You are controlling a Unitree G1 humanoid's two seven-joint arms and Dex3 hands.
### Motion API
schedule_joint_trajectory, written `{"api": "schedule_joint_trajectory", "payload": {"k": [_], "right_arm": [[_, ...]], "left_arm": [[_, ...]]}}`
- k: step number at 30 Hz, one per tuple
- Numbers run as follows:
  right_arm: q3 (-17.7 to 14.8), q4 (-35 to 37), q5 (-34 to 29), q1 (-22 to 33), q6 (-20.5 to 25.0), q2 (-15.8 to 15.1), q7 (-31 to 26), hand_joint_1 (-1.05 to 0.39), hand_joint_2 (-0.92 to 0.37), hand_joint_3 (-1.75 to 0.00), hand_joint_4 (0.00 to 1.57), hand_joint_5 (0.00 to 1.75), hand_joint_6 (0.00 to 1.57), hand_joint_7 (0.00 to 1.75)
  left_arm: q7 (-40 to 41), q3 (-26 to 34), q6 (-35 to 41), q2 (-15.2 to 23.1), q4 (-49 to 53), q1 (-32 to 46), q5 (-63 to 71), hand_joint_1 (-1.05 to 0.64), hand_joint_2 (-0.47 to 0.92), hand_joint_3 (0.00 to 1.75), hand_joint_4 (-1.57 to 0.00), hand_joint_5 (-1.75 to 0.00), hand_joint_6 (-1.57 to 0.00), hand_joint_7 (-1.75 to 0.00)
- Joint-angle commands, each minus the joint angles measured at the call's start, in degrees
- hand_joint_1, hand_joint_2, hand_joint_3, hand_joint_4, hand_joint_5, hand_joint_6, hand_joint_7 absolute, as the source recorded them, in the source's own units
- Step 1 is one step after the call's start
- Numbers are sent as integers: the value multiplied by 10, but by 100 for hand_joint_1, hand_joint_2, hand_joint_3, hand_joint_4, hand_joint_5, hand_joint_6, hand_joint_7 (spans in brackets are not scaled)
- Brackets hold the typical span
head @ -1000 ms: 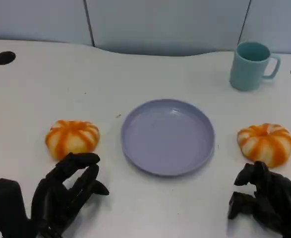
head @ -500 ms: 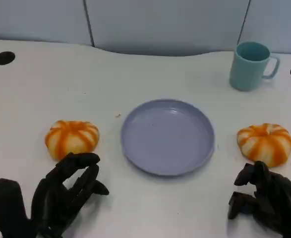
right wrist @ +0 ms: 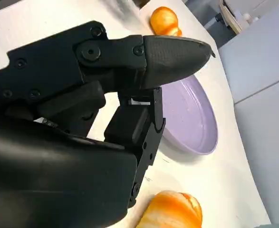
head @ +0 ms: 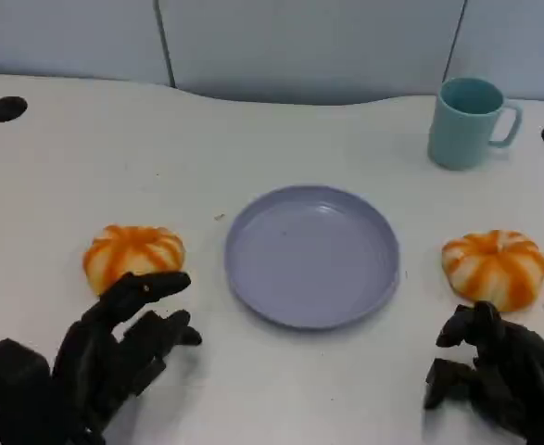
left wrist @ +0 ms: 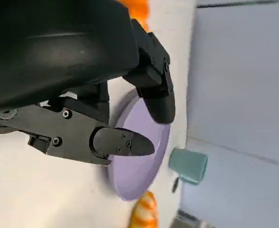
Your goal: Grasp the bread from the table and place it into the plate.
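Two orange-and-white striped breads lie on the white table, one on each side of a lavender plate [head: 313, 255]. The left bread [head: 132, 252] sits just beyond my left hand [head: 105, 362], whose fingers are spread and hold nothing; the uppermost fingertip reaches the bread's near edge. The right bread [head: 494, 267] lies just ahead of my right hand [head: 494, 375], which rests loosely bent and holds nothing. In the left wrist view my left hand [left wrist: 82, 71] points at the plate [left wrist: 139, 166]. The right wrist view has my right hand [right wrist: 82, 118], the plate [right wrist: 191, 118] and the right bread [right wrist: 172, 211].
A teal mug [head: 466, 120] stands at the back right, well behind the right bread. Black round holes [head: 6, 108] mark the table's far left and far right edges. A pale wall runs along the back of the table.
My left hand has opened wider, its top finger rising toward the left bread. The right hand, the breads and the plate have not moved.
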Motion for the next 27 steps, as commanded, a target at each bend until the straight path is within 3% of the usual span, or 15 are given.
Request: {"api": "schedule_joint_trajectory", "payload": {"k": [1, 3, 5, 8, 11, 15, 21, 24, 27], "right_arm": [[3, 6, -4, 6, 10, 4, -9, -45, -92, -43, 128, 116, 114, 111], [3, 5, -4, 6, 10, 4, -9, -45, -92, -43, 128, 116, 114, 111], [4, 9, -4, 2, 10, 3, -7, -46, -92, -43, 127, 116, 114, 112], [5, 10, -4, 1, 10, 3, -7, -46, -92, -43, 127, 116, 113, 112], [5, 10, -6, -2, 13, 6, -15, -47, -92, -41, 127, 116, 114, 112], [8, 9, -9, -1, 8, 9, -18, -46, -92, -41, 127, 116, 114, 111], [11, 8, -9, 0, 5, 9, -20, -46, -92, -43, 126, 116, 114, 111], [13, 7, -7, -1, 10, 11, -21, -46, -92, -43, 126, 117, 114, 111], [13, 8, -5, -1, 9, 12, -20, -46, -92, -43, 126, 117, 113, 111]], "left_arm": [[-14, -18, -152, 54, 56, -28, 60, -42, 90, 0, -21, -77, -43, -6], [-12, -21, -174, 57, 76, -34, 60, -42, 90, 0, -21, -74, -43, -4], [37, -32, -209, 93, 61, -41, 146, -49, 89, 0, -11, -61, -35, -2], [75, -40, -230, 110, 60, -44, 195, -53, 88, 0, -7, -50, -30, 0], [198, -42, -248, 170, 13, -58, 371, -62, 88, 0, -2, -42, -24, 0], [289, -54, -173, 218, -84, -51, 533, -65, 86, 0, 0, -25, -20, -1], [320, -87, -101, 243, -142, -41, 577, -63, 83, 0, 0, -15, -20, -1], [338, -123, 0, 272, -172, -64, 703, -68, 85, 1, 0, -4, -14, 0], [340, -148, 50, 281, -181, -73, 741, -69, 85, 0, 0, 0, -12, 0]]}}
